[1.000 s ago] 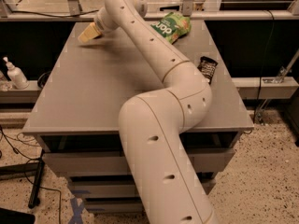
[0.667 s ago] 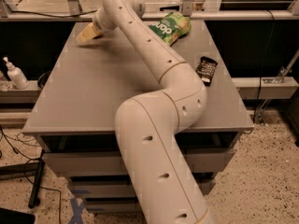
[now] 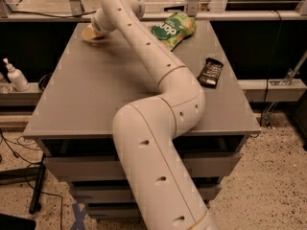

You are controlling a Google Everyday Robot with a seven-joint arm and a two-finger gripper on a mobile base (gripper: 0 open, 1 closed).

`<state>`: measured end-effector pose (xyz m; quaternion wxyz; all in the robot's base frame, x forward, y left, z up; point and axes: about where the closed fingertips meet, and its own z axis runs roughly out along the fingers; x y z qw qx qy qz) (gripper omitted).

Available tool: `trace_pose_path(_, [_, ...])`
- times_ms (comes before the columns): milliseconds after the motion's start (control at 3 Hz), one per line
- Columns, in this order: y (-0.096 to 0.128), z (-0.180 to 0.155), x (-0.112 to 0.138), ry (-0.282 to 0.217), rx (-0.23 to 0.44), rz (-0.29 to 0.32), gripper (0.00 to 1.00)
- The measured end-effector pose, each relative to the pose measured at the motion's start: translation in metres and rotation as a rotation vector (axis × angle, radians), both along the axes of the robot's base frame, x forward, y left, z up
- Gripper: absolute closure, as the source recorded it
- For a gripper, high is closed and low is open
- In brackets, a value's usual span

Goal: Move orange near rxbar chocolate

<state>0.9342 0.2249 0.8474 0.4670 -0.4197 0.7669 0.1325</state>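
Note:
My gripper (image 3: 91, 33) is at the far left corner of the grey table (image 3: 86, 99), low over the surface, at the end of my white arm (image 3: 153, 61), which reaches diagonally across the table. The orange does not show; it may be hidden by the gripper. The rxbar chocolate (image 3: 210, 72), a flat dark bar with pale lettering, lies near the table's right edge, far from the gripper.
A green snack pouch (image 3: 173, 29) lies at the back of the table, right of my arm. A white pump bottle (image 3: 14, 75) stands on a low ledge to the left. A metal rail (image 3: 230, 16) runs behind the table.
The lower part of my arm has shifted slightly to the left. The gripper stays at the far left corner. The bar and pouch have not moved.

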Motion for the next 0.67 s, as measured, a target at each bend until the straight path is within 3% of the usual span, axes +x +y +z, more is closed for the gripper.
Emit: trace_pose_path(667, [-0.007, 0.011, 0.0, 0.001, 0.0, -0.02, 0.87])
